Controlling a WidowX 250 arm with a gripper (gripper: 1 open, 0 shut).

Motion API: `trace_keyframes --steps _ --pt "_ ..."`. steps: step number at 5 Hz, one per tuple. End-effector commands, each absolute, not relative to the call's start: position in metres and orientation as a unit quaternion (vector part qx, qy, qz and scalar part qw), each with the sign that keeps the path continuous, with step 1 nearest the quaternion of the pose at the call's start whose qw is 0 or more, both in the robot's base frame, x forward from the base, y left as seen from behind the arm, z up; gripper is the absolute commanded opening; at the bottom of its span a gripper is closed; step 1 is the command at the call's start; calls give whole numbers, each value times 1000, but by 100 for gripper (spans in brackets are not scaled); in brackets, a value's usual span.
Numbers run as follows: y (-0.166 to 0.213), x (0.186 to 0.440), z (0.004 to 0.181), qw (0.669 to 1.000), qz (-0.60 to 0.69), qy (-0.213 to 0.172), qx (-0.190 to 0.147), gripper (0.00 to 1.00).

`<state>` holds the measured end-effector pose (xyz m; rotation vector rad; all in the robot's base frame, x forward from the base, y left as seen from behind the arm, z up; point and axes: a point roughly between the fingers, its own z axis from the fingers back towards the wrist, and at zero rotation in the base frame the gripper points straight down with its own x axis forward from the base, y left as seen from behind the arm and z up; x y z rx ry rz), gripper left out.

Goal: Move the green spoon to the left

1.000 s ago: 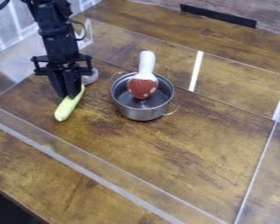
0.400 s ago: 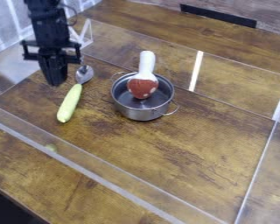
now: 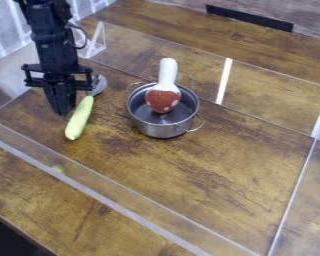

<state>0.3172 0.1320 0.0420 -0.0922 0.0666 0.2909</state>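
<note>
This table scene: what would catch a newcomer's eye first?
Probably the black gripper at the left, pointing straight down, shut, just beside the green spoon lying on the wooden table. Next, the metal pot in the middle, with a red-headed, white-handled object sticking out of it.

yellow-green spoon, black gripper (matte)

We see a dark brown wooden desk of broad planks, with clear acrylic walls standing on it. The green spoon lies flat on the wood toward the left, its handle running toward us. Just to its right stands a small metal pot, well apart from the desk's near edge.
</note>
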Motion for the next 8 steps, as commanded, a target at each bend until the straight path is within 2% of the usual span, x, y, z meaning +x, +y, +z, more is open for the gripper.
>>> trace_keyframes --steps 1,2,3,4,5,6,7,8 --pt "147 314 51 986 165 8 -39 0" --pt "153 312 42 984 176 12 -39 0" --pt "145 310 43 983 176 14 -40 0" --pt "135 309 47 982 183 14 -41 100" --pt "132 314 58 990 133 16 -41 0" --pt "128 321 69 994 94 14 -46 0" --pt "124 324 58 993 102 15 -49 100" --pt "120 327 47 992 111 21 -52 0"
